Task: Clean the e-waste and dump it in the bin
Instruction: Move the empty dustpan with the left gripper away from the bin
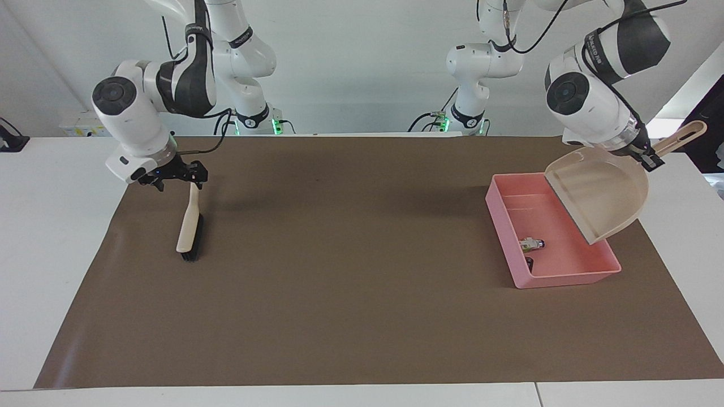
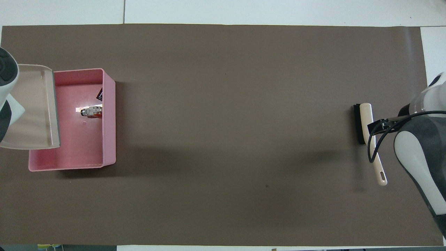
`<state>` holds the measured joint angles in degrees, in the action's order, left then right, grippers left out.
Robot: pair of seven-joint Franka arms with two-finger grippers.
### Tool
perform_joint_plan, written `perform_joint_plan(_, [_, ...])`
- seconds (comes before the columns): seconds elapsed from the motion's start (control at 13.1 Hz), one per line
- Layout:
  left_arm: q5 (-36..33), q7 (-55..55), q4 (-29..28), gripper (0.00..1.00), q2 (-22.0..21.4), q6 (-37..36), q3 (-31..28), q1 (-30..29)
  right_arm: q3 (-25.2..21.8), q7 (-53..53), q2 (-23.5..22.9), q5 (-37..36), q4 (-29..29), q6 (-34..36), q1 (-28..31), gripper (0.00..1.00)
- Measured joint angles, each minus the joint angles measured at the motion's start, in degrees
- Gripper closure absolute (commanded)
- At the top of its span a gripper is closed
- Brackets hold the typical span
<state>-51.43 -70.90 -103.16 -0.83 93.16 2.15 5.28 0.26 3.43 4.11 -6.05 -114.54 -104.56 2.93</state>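
Observation:
The pink bin (image 1: 565, 278) stands on the brown mat at the left arm's end of the table. Both e-waste scraps lie inside it: the white-grey one (image 1: 530, 243) (image 2: 90, 111) and, by the wall, the dark one (image 1: 530, 262) (image 2: 100, 94). My left gripper (image 1: 650, 156) is shut on the handle of the beige dustpan (image 1: 602, 192) (image 2: 33, 108), which hangs tilted and empty over the bin's edge. My right gripper (image 1: 176, 176) (image 2: 381, 122) is rising open, well above the brush (image 1: 189, 223) (image 2: 364, 120), which lies flat on the mat.
The brown mat (image 1: 350, 271) covers most of the white table. The bin (image 2: 109, 115) sits close to the mat's edge. Between brush and bin the mat stretches flat.

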Motion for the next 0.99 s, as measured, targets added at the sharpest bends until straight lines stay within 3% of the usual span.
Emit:
perform_joint_plan(0.15, [7.54,-1.16,0.95,1.0,-0.61,0.41,0.06,0.1,0.34,-8.56,0.64,1.85,4.51,2.21,-1.44,0.0])
perform_joint_plan(0.38, [17.58,-1.34,0.64,1.0,-0.35,2.56,0.47,0.7,0.52,-11.44,1.11,2.71,14.2,10.25,-1.17,0.0])
perform_joint_plan(0.69, [21.83,1.55,-0.86,1.0,1.33,2.83,0.72,7.9,-0.1,-11.48,-0.38,2.73,23.93,19.37,-0.05,0.0])
perform_joint_plan(0.99, [24.47,11.22,-1.44,1.0,6.44,2.89,0.94,17.92,-0.19,-11.48,-2.65,2.74,25.02,20.38,-0.05,0.0])
